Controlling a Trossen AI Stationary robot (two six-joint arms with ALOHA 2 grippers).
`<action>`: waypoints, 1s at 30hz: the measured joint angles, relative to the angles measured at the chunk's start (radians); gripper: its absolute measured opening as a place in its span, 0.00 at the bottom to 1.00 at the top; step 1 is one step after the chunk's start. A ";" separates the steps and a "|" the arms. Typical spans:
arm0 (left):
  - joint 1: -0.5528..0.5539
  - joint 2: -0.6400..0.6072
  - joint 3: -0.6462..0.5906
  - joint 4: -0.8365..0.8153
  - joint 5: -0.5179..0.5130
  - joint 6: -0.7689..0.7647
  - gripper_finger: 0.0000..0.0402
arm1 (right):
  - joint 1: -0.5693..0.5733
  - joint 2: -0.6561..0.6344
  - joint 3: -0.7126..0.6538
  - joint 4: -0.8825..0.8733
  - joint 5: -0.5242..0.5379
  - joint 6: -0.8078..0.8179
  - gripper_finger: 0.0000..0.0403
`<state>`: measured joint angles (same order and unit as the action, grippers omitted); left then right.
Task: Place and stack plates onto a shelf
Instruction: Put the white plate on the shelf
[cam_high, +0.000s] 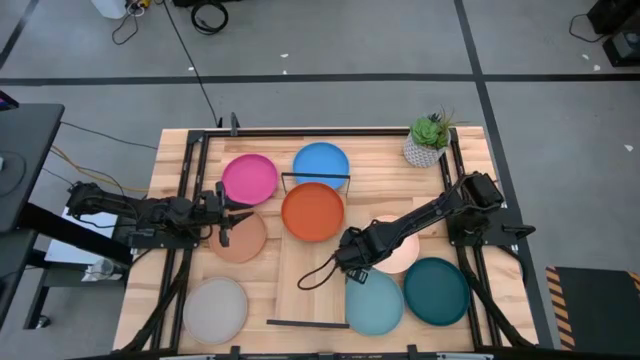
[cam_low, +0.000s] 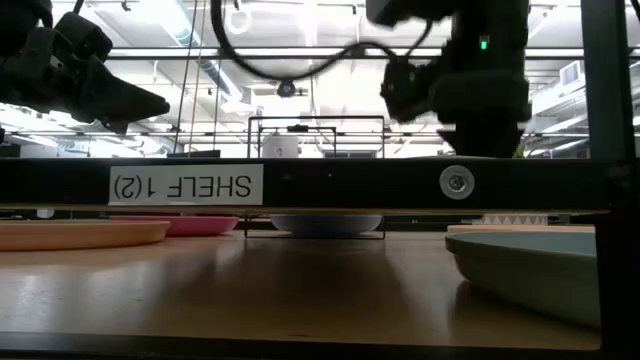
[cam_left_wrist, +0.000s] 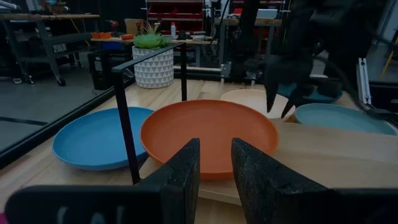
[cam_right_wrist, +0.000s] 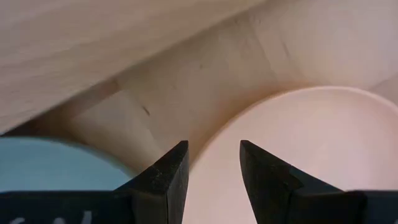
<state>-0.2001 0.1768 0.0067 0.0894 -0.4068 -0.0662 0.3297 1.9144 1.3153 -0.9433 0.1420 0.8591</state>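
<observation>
The orange plate (cam_high: 313, 211) (cam_left_wrist: 208, 134) lies on the pale shelf plank (cam_high: 310, 280), just short of the far black wire frame (cam_left_wrist: 124, 118). The pink (cam_high: 249, 178), blue (cam_high: 321, 163), tan (cam_high: 240, 238), grey (cam_high: 215, 308), cream (cam_high: 397, 247), light blue (cam_high: 374, 303) and dark teal (cam_high: 436, 290) plates lie flat on the tabletop. My left gripper (cam_high: 232, 212) (cam_left_wrist: 214, 168) is open and empty. It hovers over the tan plate's far edge and points at the orange plate. My right gripper (cam_high: 347, 262) (cam_right_wrist: 213, 168) is open and points down, its fingers astride the cream plate's left rim (cam_right_wrist: 249, 124), above it.
A white plant pot (cam_high: 425, 148) stands at the far right corner. A second wire frame (cam_high: 305, 322) closes the shelf's near end. A black cable (cam_high: 315, 278) loops from the right wrist over the plank. A black bar labelled SHELF (cam_low: 185, 186) crosses the low view.
</observation>
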 joint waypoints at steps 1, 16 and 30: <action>0.000 0.000 0.000 0.000 0.000 0.000 0.24 | -0.005 0.000 -0.018 0.022 -0.005 0.006 0.37; 0.000 0.000 0.000 0.000 0.000 0.000 0.24 | -0.024 0.000 -0.068 0.026 -0.030 0.007 0.13; 0.000 0.000 0.000 0.000 -0.001 0.002 0.24 | -0.025 -0.016 0.153 -0.387 0.007 -0.016 0.02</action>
<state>-0.2001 0.1768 0.0067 0.0898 -0.4076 -0.0641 0.3045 1.8984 1.4682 -1.3299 0.1487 0.8432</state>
